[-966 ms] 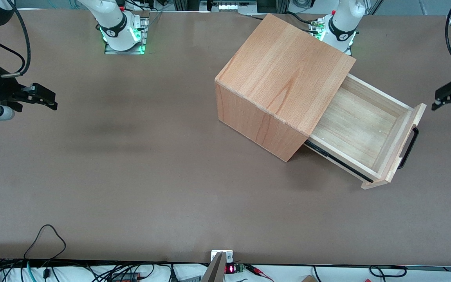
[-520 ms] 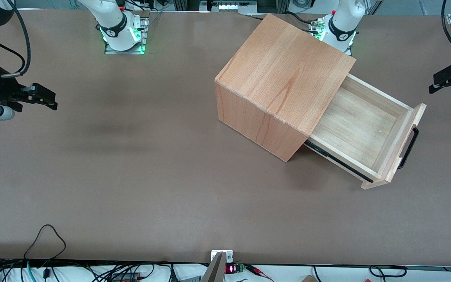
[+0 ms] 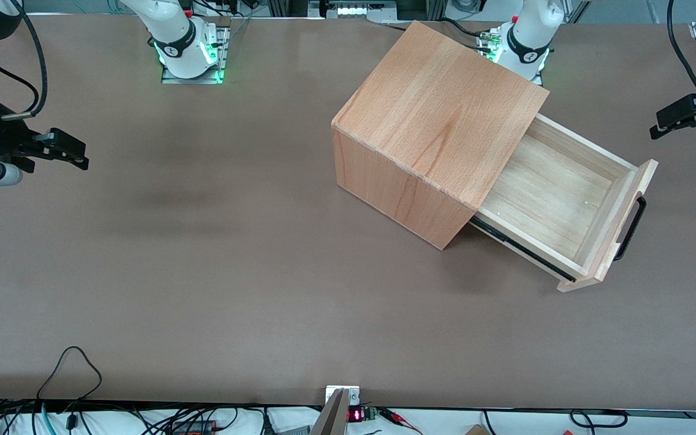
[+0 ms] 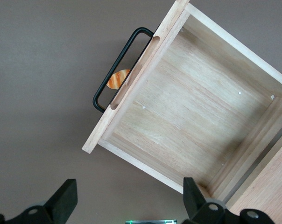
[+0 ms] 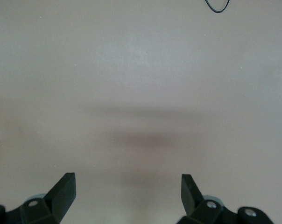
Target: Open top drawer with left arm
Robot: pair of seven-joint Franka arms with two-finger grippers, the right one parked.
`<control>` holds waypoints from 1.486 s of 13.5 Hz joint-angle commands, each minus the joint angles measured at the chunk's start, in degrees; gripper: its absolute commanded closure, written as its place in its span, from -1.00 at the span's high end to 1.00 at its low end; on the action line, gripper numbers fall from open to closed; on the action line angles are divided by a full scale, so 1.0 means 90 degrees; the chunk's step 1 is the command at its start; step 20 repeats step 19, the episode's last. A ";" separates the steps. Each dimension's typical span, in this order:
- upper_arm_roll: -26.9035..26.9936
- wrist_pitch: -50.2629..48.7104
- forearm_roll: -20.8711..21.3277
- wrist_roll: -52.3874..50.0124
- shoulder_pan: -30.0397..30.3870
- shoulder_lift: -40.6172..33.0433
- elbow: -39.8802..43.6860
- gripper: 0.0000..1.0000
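Top drawer (image 3: pixel 556 199) in front view: pulled well out of cabinet (image 3: pixel 438 130), inside bare, black handle (image 3: pixel 631 228) facing working arm's end of table. My gripper (image 3: pixel 683 118) high, well apart from handle, holding nothing. Wrist view: my fingers (image 4: pixel 64 200) spread wide above drawer (image 4: pixel 187 107); handle (image 4: pixel 117 70) untouched; small orange patch (image 4: pixel 118 78) beside it, cannot identify. Opening looks done; nothing left but parking arm.
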 commanded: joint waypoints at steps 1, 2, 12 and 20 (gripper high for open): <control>-0.0011 -0.0129 0.0221 -0.0223 -0.0115 -0.0047 0.0083 1.00; -0.0011 -0.0138 0.0221 -0.0388 -0.0115 -0.0047 0.0083 1.00; -0.0011 -0.0119 0.0163 -0.0429 -0.0115 -0.0047 0.0083 1.00; -0.0011 -0.0119 0.0162 -0.0429 -0.0125 -0.0047 0.0083 1.00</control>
